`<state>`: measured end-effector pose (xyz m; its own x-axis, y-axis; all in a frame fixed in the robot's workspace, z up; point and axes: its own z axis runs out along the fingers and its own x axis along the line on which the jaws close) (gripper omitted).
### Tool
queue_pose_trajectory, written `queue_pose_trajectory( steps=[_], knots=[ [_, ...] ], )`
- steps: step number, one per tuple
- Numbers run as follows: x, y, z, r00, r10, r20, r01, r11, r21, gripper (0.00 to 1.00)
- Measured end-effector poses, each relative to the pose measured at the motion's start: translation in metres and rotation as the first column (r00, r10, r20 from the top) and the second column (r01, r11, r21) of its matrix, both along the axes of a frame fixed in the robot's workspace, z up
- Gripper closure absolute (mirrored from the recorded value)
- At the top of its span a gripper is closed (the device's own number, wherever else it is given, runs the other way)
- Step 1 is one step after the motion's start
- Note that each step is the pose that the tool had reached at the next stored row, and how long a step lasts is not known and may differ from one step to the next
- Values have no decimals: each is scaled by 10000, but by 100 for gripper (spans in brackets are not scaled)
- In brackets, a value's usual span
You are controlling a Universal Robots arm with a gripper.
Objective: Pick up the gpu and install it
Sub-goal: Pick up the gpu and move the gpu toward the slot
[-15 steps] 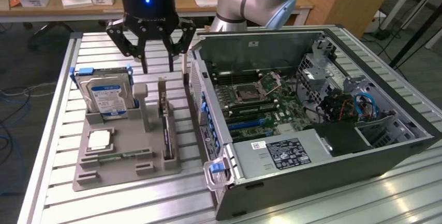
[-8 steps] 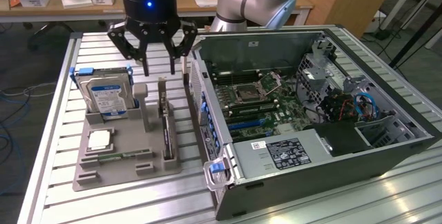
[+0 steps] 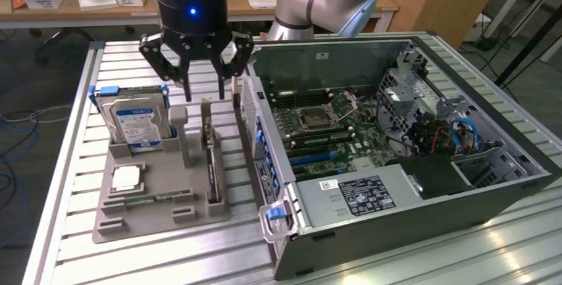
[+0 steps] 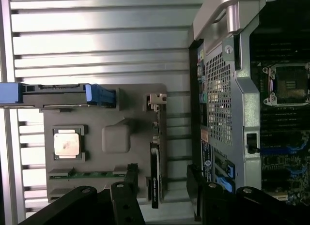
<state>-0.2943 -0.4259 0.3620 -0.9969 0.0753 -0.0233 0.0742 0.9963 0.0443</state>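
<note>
The gpu [image 3: 212, 166] is a thin dark card standing on edge in a slot of the grey holder tray [image 3: 158, 222], its silvery bracket end toward the back. My gripper [image 3: 204, 93] hangs open just above that back end, one finger on either side of the card's line, touching nothing. In the wrist view the gpu [image 4: 154, 176] shows edge-on as a dark strip between the two black fingers [image 4: 130, 188] of the gripper [image 4: 162, 191], well below them. The open computer case [image 3: 395, 133] lies at the exterior view's right, motherboard [image 3: 325, 133] exposed.
On the tray [image 4: 135, 113] a hard drive [image 3: 136, 124] with blue rails stands upright beside the gpu, with a processor chip [image 3: 128, 178] lying flat and a green memory stick [image 3: 149, 199] standing on edge in front. The case's perforated rear wall [image 4: 220, 99] stands close to the gpu's slot. Everything rests on a slatted aluminium table [image 3: 70, 166].
</note>
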Motion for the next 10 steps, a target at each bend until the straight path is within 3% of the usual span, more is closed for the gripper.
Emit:
queue_pose_trajectory(
  steps=[10],
  knots=[
    [25,-58,-53,10000,0,-1,0,10000,-1,47]
  ],
)
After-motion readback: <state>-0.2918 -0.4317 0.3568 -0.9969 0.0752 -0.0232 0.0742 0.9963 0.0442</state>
